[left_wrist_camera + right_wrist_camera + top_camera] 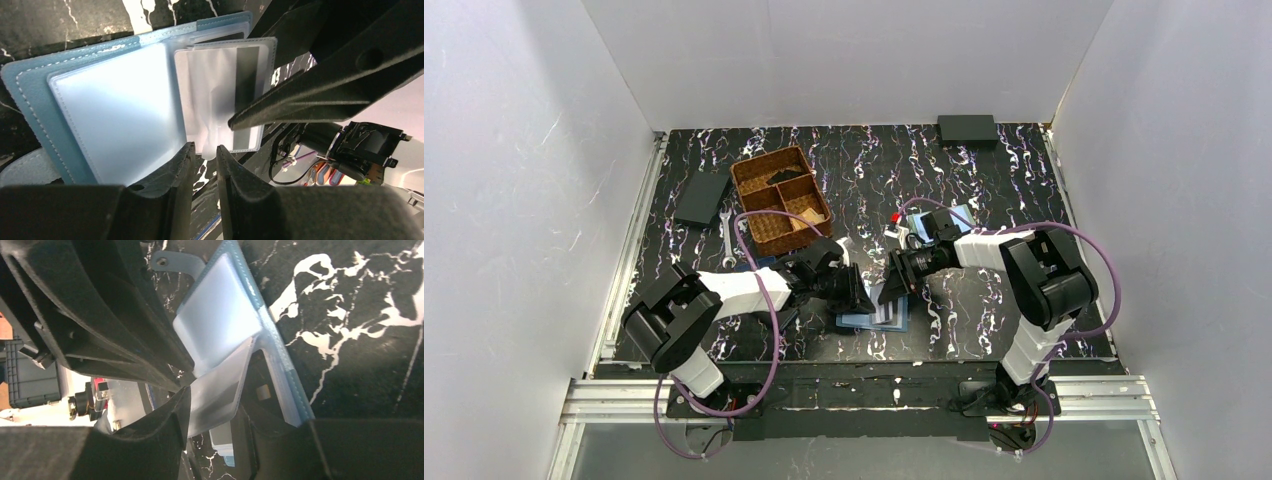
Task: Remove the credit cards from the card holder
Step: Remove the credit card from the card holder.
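**Top external view.** The card holder (876,320) lies open on the counter (954,320), close to the near edge and between the two arms. The left fingers (856,293) reach in from the left and the right fingers (894,288) from the right. Both sets of tips are above the holder and near each other. A woven basket (781,200) stands well behind, on the left half.

**Left wrist view.** The card holder (30,85) is spread flat with its clear sleeves fanned out. One raised sleeve (200,125) contains a credit card (215,80) with a dark stripe. The left fingers (182,170) are set narrow, with a small gap between them. The sleeve's lower edge sits at the mouth of that gap, and no clamping is visible. One of the right fingers (310,95) has its tip on the sleeve face.

**Right wrist view.** The right fingers (125,335) converge at the free edge of the raised sleeve (215,395), one on each side. Contact is hidden at the tips, so it cannot be told whether they grip it. The card holder (280,350) lies flat beneath on the counter (350,315).
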`<state>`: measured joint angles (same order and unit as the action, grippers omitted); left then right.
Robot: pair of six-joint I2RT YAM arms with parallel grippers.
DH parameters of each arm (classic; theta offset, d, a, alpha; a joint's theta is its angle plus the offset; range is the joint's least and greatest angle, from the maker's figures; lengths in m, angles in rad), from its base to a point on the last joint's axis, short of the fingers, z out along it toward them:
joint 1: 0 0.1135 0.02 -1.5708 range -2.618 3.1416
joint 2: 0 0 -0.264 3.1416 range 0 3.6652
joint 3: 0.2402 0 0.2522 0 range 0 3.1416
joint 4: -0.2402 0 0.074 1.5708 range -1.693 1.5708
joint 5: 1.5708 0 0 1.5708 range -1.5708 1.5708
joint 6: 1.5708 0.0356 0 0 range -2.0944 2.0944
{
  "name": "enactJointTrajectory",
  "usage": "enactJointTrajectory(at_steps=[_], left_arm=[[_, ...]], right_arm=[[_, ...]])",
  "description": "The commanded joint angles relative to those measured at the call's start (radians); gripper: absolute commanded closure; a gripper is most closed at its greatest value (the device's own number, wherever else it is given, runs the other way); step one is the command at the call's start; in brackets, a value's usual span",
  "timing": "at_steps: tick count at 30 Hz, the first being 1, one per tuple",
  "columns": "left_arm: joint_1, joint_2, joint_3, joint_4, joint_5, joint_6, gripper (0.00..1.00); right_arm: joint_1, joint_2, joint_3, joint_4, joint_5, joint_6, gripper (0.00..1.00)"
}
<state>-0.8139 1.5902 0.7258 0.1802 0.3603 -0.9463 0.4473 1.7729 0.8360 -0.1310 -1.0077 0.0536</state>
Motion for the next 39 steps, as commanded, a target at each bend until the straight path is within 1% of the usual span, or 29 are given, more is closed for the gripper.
enactJointTrajectory(at_steps=[1, 8, 10, 13, 15, 17, 21, 25, 29, 34, 39], left_arm=[[0.009, -0.044, -0.025, 0.001, -0.001, 0.000, 0.78], [0.014, -0.057, -0.034, 0.001, 0.004, 0.004, 0.76], [0.014, -0.058, -0.032, 0.001, 0.007, 0.001, 0.76], [0.013, -0.059, -0.024, 0.002, 0.011, -0.007, 0.73], [0.014, -0.061, -0.018, 0.009, 0.017, -0.019, 0.70], [0.017, -0.062, -0.019, 0.025, 0.024, -0.040, 0.67], [0.034, -0.076, -0.050, 0.075, 0.030, -0.100, 0.64], [0.054, -0.093, -0.088, 0.125, 0.037, -0.151, 0.62], [0.057, -0.106, -0.102, 0.148, 0.035, -0.171, 0.62], [0.058, -0.098, -0.106, 0.231, 0.068, -0.198, 0.63], [0.058, -0.094, -0.108, 0.300, 0.094, -0.211, 0.67]], right_arm=[[0.005, 0.012, 0.018, -0.019, 0.061, -0.011, 0.59], [0.004, 0.027, 0.032, -0.051, 0.093, -0.037, 0.63], [0.004, 0.031, 0.036, -0.062, 0.088, -0.045, 0.69], [0.004, 0.038, 0.047, -0.078, 0.060, -0.051, 0.83], [0.003, 0.044, 0.054, -0.088, 0.022, -0.051, 0.92], [0.000, 0.044, 0.059, -0.095, -0.030, -0.087, 0.99], [-0.020, 0.027, 0.056, -0.089, -0.136, -0.098, 0.99], [-0.046, 0.009, 0.045, -0.058, -0.216, -0.083, 0.99], [-0.067, 0.001, 0.033, -0.013, -0.294, -0.060, 0.99], [-0.070, -0.006, 0.032, 0.000, -0.328, -0.031, 0.99], [-0.071, -0.006, 0.033, 0.006, -0.355, -0.024, 0.99]])
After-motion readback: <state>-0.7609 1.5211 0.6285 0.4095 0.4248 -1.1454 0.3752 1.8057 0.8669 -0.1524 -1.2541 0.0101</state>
